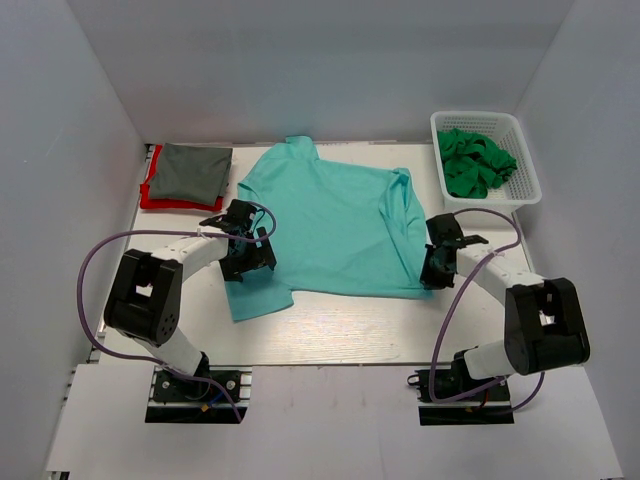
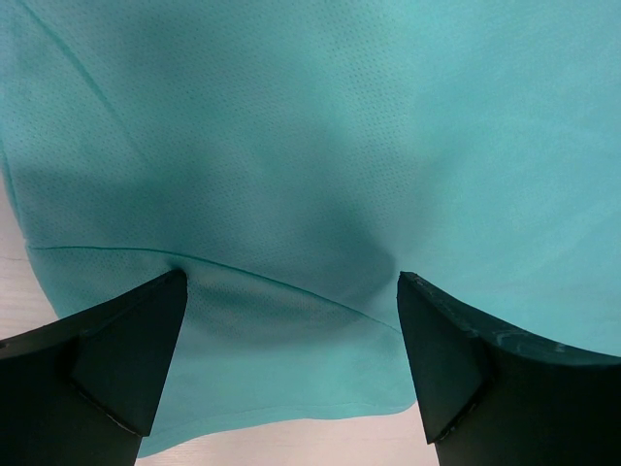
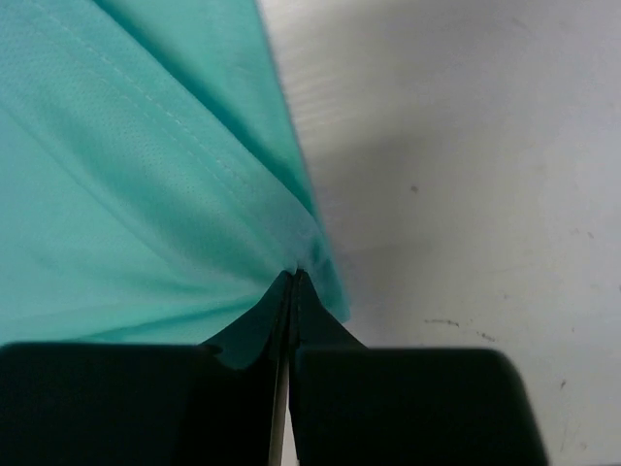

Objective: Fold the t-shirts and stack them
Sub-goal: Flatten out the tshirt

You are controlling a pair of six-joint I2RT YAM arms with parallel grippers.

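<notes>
A: Location of the light teal t-shirt (image 1: 335, 225)?
B: Spread across the middle of the table (image 1: 340, 335), collar toward the left, lower left corner trailing toward the near edge.
A: Left gripper (image 2: 291, 291)?
B: Over the shirt's left part, near a seam; fingers (image 2: 131, 349) wide apart, nothing pinched. Contact with the cloth: cannot tell.
A: Right gripper (image 3: 291, 277)?
B: At the shirt's right edge; fingers closed tight, a fold of the teal hem caught between the tips.
A: Other stock?
B: Dark grey t-shirt (image 1: 192, 170) folded on top of a red t-shirt (image 1: 152, 195), far left corner. Bright green t-shirt (image 1: 475, 162) bunched inside the white lattice basket (image 1: 527, 175), far right.
</notes>
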